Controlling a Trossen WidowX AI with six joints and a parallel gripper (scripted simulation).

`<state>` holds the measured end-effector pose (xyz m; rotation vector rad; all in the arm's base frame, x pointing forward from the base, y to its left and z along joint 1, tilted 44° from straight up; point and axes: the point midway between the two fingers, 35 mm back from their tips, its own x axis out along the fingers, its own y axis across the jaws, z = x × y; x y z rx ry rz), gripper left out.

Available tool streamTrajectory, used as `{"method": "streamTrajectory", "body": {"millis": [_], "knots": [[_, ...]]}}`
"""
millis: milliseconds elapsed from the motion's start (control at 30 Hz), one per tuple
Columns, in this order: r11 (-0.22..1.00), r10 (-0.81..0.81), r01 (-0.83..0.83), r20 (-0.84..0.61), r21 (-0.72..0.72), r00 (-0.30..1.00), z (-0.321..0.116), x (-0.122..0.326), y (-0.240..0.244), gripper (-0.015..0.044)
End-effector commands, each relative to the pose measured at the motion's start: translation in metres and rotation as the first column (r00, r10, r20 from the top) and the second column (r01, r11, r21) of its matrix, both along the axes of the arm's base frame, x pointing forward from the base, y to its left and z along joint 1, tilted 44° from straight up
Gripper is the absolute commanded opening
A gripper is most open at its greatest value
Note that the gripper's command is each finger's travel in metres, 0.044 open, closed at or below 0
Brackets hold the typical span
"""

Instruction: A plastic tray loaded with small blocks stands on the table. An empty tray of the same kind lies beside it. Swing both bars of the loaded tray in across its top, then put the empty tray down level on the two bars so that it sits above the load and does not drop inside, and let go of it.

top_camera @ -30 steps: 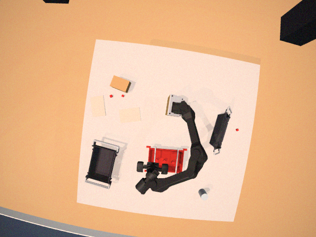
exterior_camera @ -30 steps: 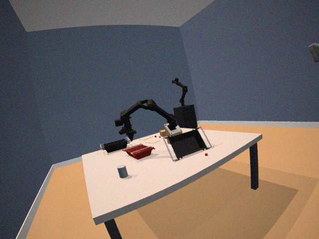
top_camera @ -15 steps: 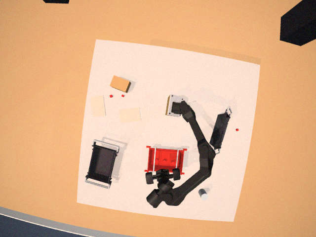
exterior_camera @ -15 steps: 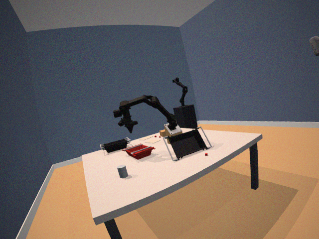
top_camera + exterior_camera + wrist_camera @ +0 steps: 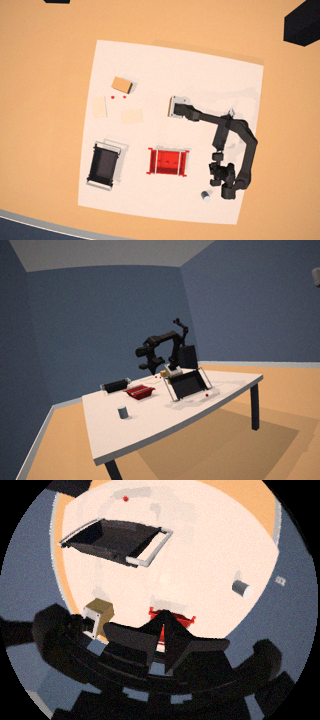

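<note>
The red loaded tray (image 5: 170, 155) (image 5: 140, 395) (image 5: 186, 622) stands upright with several small red lumps inside. Its two wire bars lie across its top, one bar (image 5: 156, 165) near the left end and one bar (image 5: 179, 165) near the right end. A black empty tray (image 5: 103, 166) (image 5: 115, 386) stands upright at the left, bars out over its ends. Another black tray (image 5: 220, 138) (image 5: 188, 385) (image 5: 112, 540) is tipped on its long side, bars sticking out. My gripper (image 5: 214, 168) (image 5: 154, 374) (image 5: 165, 612) is shut and empty, in the air between the red tray and the tipped tray.
A grey cylinder (image 5: 206, 196) (image 5: 122, 412) (image 5: 242, 588) stands near the gripper side. At the back left are an orange box (image 5: 121, 84), red cubes (image 5: 112, 97) (image 5: 206, 395) (image 5: 125, 498) (one beyond the tipped tray) and flat cream pads (image 5: 99, 107) (image 5: 131, 116).
</note>
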<state>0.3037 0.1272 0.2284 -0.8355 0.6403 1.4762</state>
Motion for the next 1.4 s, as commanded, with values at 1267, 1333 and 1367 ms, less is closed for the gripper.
{"method": "streamTrajectory", "body": {"millis": [1267,1333,1367], "knots": [[0.561,0.696,-0.778,0.67,-0.283,0.257,0.03,-0.198,0.111,0.0],[0.561,0.696,-0.778,0.67,-0.284,0.257,0.03,-0.198,0.111,0.0],[0.561,0.696,-0.778,0.67,-0.284,0.257,0.029,-0.198,0.11,0.0]]}}
